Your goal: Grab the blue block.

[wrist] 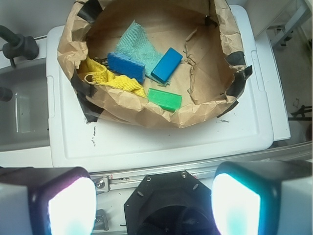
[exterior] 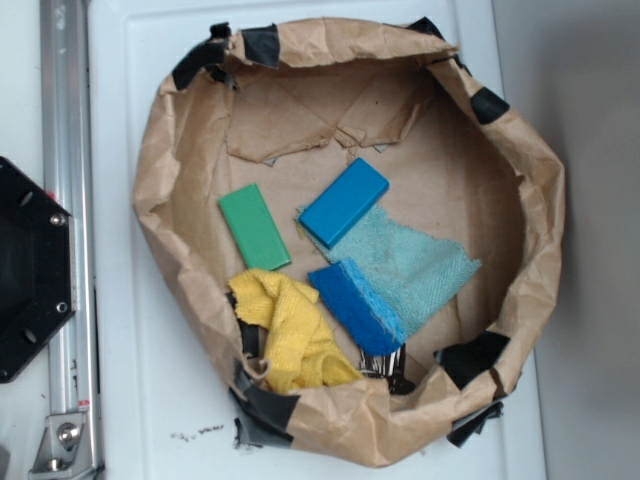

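The blue block (exterior: 343, 202) is a smooth bright blue slab lying flat near the middle of the brown paper bowl (exterior: 540, 200), one end resting on the pale teal cloth (exterior: 410, 265). From the wrist view the blue block (wrist: 167, 64) lies far ahead inside the paper bowl (wrist: 146, 115). My gripper (wrist: 154, 205) is open, its two glowing fingertips wide apart at the bottom of the wrist view, high above the robot base and well short of the bowl. Nothing is between the fingers. The gripper does not show in the exterior view.
Inside the bowl lie a green block (exterior: 254, 226), a rough darker blue sponge (exterior: 357, 304), a yellow cloth (exterior: 290, 330) and metal clips (exterior: 385, 365). The bowl stands on a white lid (exterior: 130, 400). A metal rail (exterior: 65, 200) and the black robot base (exterior: 30, 270) are at the left.
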Controlling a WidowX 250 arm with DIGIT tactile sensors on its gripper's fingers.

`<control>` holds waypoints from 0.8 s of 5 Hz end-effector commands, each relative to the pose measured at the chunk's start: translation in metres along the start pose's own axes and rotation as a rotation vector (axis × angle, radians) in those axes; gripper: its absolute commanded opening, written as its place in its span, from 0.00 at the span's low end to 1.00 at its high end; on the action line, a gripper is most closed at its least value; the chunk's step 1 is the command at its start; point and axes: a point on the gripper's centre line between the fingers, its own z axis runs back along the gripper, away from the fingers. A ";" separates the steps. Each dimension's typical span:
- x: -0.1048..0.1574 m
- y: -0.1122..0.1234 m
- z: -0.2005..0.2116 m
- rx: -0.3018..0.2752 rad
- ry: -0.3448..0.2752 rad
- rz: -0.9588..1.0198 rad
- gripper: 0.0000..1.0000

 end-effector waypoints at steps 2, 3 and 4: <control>0.045 0.016 -0.046 0.079 -0.084 0.240 1.00; 0.076 0.022 -0.082 -0.036 -0.086 0.379 1.00; 0.105 0.028 -0.124 -0.074 -0.032 0.476 1.00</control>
